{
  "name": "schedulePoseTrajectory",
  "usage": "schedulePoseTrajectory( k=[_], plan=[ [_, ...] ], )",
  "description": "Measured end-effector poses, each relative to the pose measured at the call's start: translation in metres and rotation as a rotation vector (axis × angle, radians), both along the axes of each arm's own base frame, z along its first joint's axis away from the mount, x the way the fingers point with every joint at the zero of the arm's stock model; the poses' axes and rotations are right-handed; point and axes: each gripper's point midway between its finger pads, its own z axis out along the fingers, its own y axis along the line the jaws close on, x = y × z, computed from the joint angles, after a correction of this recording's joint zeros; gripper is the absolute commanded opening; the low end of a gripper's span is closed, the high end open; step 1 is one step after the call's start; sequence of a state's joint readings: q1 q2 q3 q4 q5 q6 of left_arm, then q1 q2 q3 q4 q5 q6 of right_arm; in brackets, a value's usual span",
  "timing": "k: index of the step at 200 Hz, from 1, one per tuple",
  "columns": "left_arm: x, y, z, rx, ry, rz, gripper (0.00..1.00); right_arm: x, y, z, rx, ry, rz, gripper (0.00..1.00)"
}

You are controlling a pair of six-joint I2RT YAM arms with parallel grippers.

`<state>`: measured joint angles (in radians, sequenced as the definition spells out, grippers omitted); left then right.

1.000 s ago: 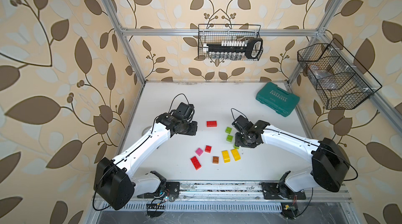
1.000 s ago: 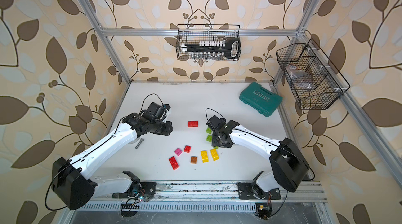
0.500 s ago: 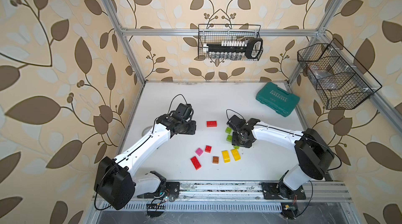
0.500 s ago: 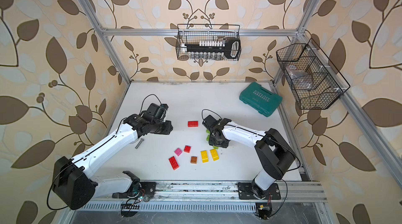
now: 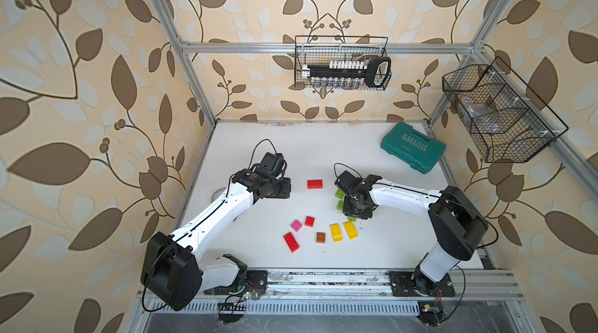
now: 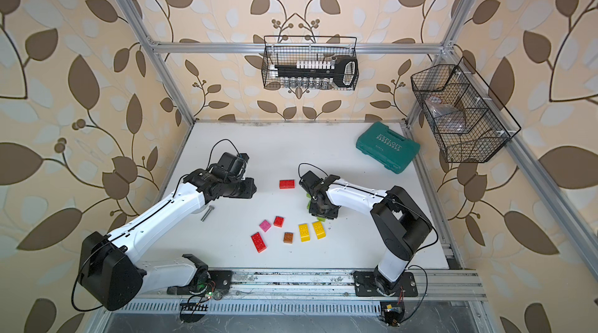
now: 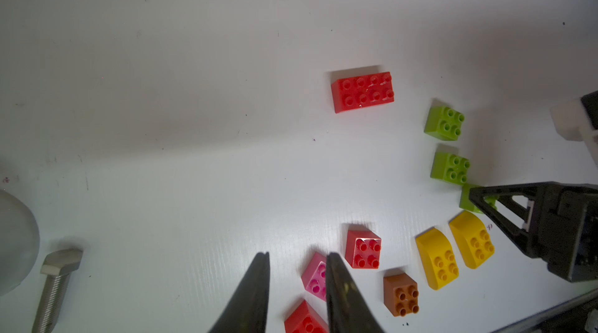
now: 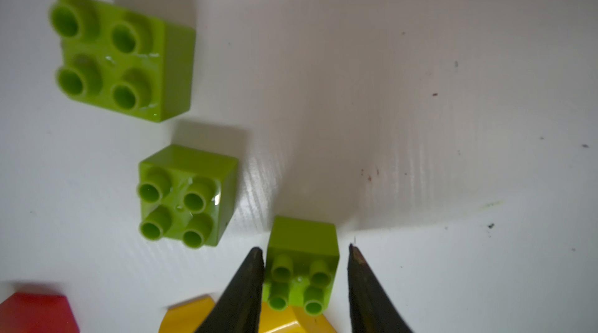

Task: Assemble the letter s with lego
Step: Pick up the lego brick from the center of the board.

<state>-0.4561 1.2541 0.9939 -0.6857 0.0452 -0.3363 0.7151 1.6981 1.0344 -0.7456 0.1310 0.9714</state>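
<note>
Several lego bricks lie loose on the white table. A red oblong (image 5: 315, 184) lies farthest back, with two lime green squares (image 5: 339, 193) (image 5: 339, 205) to its right. My right gripper (image 8: 305, 250) is open and straddles a third lime green brick (image 8: 302, 270); one finger touches it, the other stands just clear. Two yellow bricks (image 5: 336, 232) (image 5: 350, 229) lie just in front. To their left are a brown (image 5: 320, 237), a pink (image 5: 296, 225), a small red (image 5: 309, 221) and a long red brick (image 5: 291, 242). My left gripper (image 7: 297, 254) hovers with a narrow empty gap beside the pink brick (image 7: 315, 276).
A teal plastic case (image 5: 412, 147) lies at the back right. A steel bolt (image 6: 207, 213) rests under my left arm, next to a round grey disc (image 7: 13, 240). Wire baskets hang on the back wall (image 5: 341, 64) and the right wall (image 5: 498, 111).
My right gripper has shifted a little to the left and down over the third lime green brick, and its jaws have narrowed around it. The left arm has barely moved.
</note>
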Motion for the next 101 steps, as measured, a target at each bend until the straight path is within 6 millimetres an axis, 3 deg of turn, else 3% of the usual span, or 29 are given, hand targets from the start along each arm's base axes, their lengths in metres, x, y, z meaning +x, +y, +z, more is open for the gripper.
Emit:
schedulePoseTrajectory(
  k=[31, 71, 101],
  plan=[
    [-0.0001, 0.0001, -0.0001, -0.001, 0.002, 0.003, 0.32, 0.0004, -0.0003, -0.0007, 0.002, 0.001, -0.014, 0.35],
    [0.0007, 0.0019, -0.0001, -0.003, 0.003, 0.013, 0.34, -0.0003, -0.0013, -0.0047, -0.005, 0.011, -0.027, 0.4],
    [0.0007, 0.0018, -0.0001, -0.003, 0.003, 0.013, 0.33, -0.0005, -0.0015, -0.0057, -0.006, 0.013, -0.033, 0.34]
  ],
)
